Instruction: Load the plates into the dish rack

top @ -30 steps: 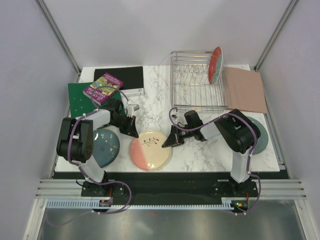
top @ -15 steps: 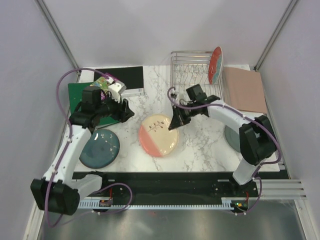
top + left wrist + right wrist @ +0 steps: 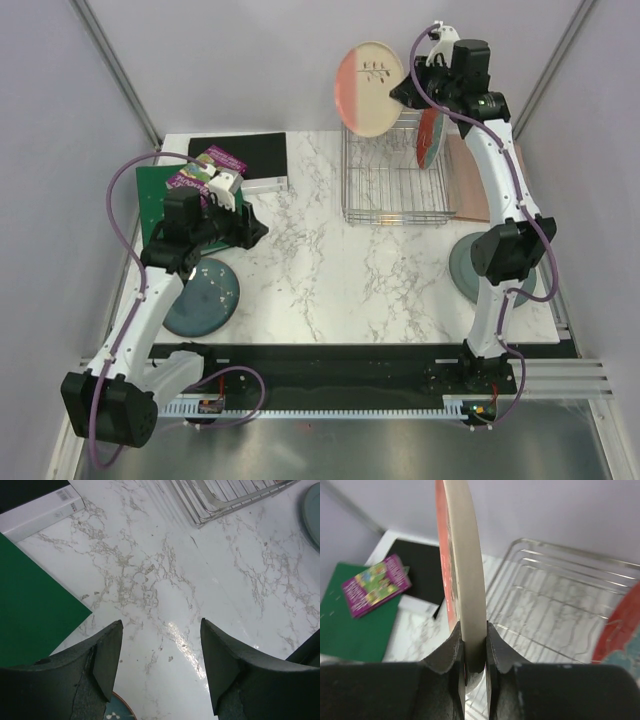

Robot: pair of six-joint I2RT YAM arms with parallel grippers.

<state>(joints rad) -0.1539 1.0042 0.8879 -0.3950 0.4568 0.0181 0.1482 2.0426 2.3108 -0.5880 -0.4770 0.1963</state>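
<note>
My right gripper (image 3: 405, 92) (image 3: 474, 635) is shut on the rim of the cream-and-pink plate (image 3: 368, 88) (image 3: 465, 555), held on edge high above the dish rack (image 3: 395, 172) (image 3: 560, 595). A red plate (image 3: 431, 132) (image 3: 620, 625) stands upright at the rack's right end. The speckled teal-blue plate (image 3: 200, 297) (image 3: 117, 712) lies flat at the near left. My left gripper (image 3: 250, 228) (image 3: 161, 630) hangs open over bare marble just beyond it, nothing between its fingers. The grey-green plate (image 3: 466, 268) (image 3: 312, 505) lies at the near right, partly hidden by my right arm.
A green binder (image 3: 157, 195) (image 3: 30, 605) with a purple book (image 3: 205, 172) (image 3: 375, 585) on it lies at the far left. Behind it sit a black pad (image 3: 240, 152) and a white box (image 3: 265, 185). A pinkish mat (image 3: 492, 180) lies right of the rack.
My right arm lifted the cream-and-pink plate off the table and swung it up above the rack. My left gripper opened and its arm moved away from the teal-blue plate.
</note>
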